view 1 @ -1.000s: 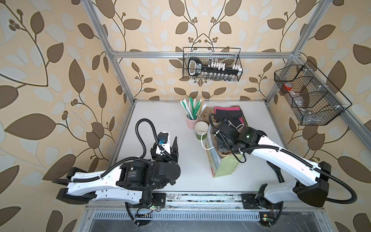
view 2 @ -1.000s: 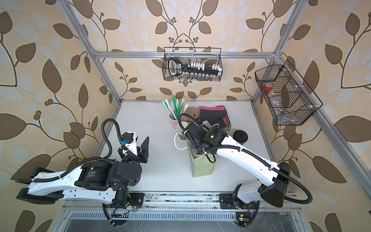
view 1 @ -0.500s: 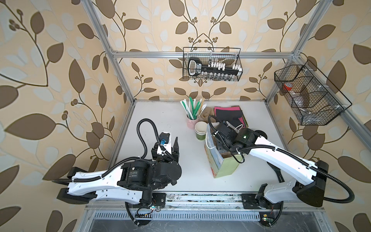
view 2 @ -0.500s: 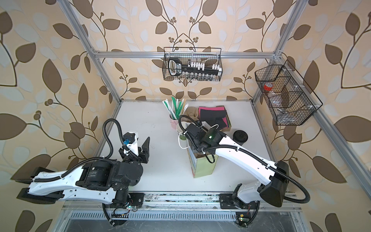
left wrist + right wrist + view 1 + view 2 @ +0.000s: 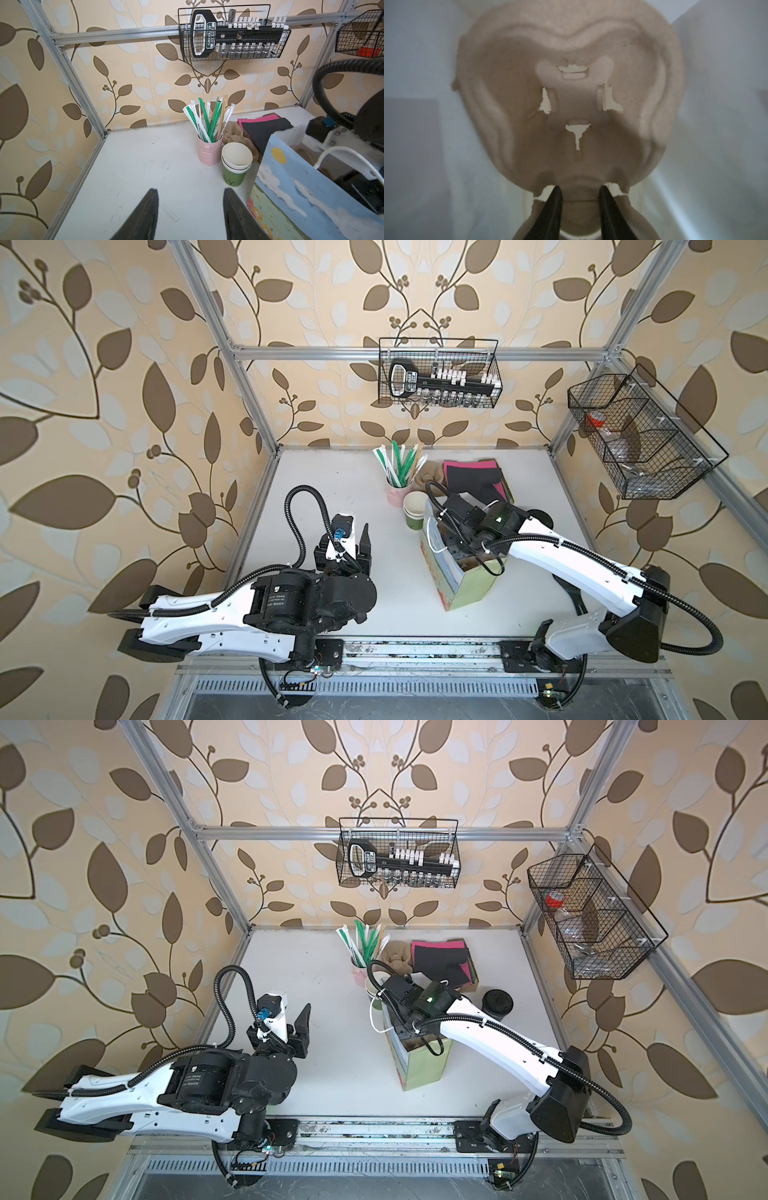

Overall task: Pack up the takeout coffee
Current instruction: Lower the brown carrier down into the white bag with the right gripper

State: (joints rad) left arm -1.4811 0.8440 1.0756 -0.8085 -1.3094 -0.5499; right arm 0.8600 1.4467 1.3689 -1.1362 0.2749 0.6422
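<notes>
I saw right hand (image 5: 580,188) down inside the paper bag (image 5: 473,593), clamped on the pulp cup carrier (image 5: 571,41); left hand (image 5: 190,190) gaped empty above worktop (image 5: 145,155).

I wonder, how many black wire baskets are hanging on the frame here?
2. The back wire basket hangs on the rear rail; the side wire basket hangs on the right side. No others appear hidden.

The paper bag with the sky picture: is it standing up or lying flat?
Standing upright, mouth open. In both top views the paper bag stands on its base; the right gripper reaches inside, holding a pulp cup carrier.
</notes>
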